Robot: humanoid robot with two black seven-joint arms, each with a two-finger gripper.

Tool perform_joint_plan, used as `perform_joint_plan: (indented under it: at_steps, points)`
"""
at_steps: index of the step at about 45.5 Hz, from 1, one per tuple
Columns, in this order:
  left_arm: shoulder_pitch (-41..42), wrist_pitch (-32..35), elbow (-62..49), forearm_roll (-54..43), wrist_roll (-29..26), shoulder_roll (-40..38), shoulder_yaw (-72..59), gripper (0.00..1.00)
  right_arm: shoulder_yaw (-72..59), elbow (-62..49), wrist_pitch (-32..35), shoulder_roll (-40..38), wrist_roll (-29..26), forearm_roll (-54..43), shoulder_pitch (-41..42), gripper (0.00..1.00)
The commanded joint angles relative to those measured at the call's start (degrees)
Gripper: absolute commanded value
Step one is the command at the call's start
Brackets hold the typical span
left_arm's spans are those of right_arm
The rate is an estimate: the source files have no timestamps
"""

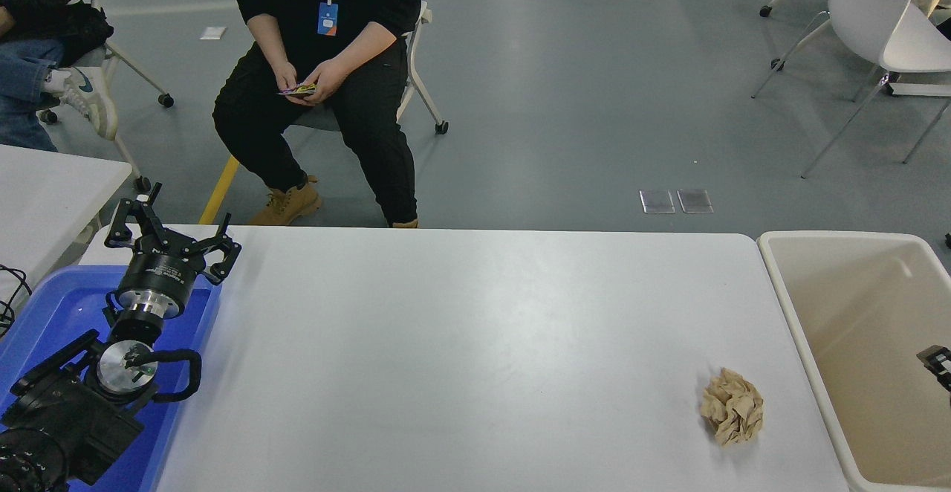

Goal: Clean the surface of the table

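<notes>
The white table surface (475, 328) spreads across the middle of the head view. A crumpled brown paper ball (732, 406) lies on it near the front right corner. My left gripper (172, 230) is parked at the lower left, open, with its black fingers spread over the far end of a blue tray (44, 314). Only a small black piece of my right gripper (937, 364) pokes in at the right edge, above the inside of the beige bin (774, 269). Its fingers are cut off by the picture's edge.
The beige bin stands against the table's right end, and its visible inside holds nothing. A smaller white table (44, 187) sits at the left. A person (319, 91) sits on a wheeled chair just beyond the far edge. A white chair (884, 24) stands far right.
</notes>
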Motion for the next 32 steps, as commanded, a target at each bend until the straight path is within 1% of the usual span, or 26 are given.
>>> perform_joint_plan:
  at_steps: [1, 6, 12, 17, 27, 32]
  points:
    - [0.0, 0.0, 0.04, 0.0, 0.0, 0.0, 0.05, 1.0, 14.17, 0.07, -0.1, -2.19, 0.35, -0.01, 9.16, 0.98]
    - [0.0, 0.0, 0.04, 0.0, 0.0, 0.0, -0.04, 1.0, 19.19, 0.16, -0.28, -2.98, 0.52, -0.01, 12.15, 0.98]
    - [0.0, 0.0, -0.05, 0.0, 0.0, 0.0, -0.04, 1.0, 21.83, 1.3, -0.28, -4.3, 0.61, 0.77, 16.99, 0.98]
    - [0.0, 0.08, 0.04, 0.0, 0.0, 0.0, -0.04, 1.0, 24.9, 4.02, -0.28, -4.82, 0.61, 6.13, 19.28, 0.98]
    - [0.0, 0.0, -0.05, 0.0, 0.0, 0.0, -0.04, 1.0, 31.93, 10.87, -0.28, -5.0, 0.52, 19.84, 21.48, 0.98]
    - [0.0, 0.0, -0.05, 0.0, 0.0, 0.0, 0.05, 1.0, 35.36, 16.41, -0.28, -5.09, 0.61, 21.61, 21.48, 0.98]
